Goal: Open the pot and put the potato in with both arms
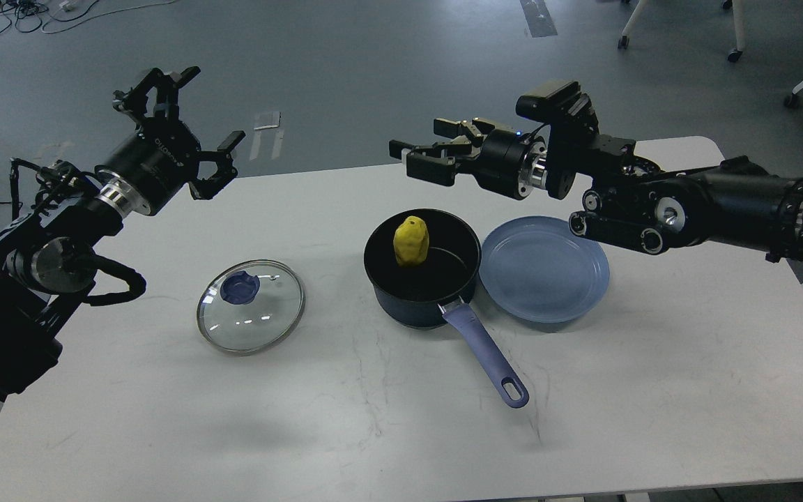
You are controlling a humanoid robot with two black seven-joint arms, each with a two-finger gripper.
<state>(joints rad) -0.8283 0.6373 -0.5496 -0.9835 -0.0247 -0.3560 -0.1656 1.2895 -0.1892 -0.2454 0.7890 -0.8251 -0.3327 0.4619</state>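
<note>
The dark navy pot [421, 303] stands open at the table's middle, its lavender handle [486, 354] pointing toward the front right. The yellow potato [410, 242] sits upright inside the pot, against its far wall. The glass lid [250, 307] with its blue knob [239, 286] lies flat on the table to the pot's left. My right gripper [424, 157] is open and empty, raised above and behind the pot. My left gripper [189, 118] is open and empty, held high over the table's far left, well away from the lid.
A flat light-blue plate [544, 268] lies touching the pot's right side, under my right arm. The white table [373, 418] has a rounded far right corner. Chair legs and cables are on the grey floor beyond.
</note>
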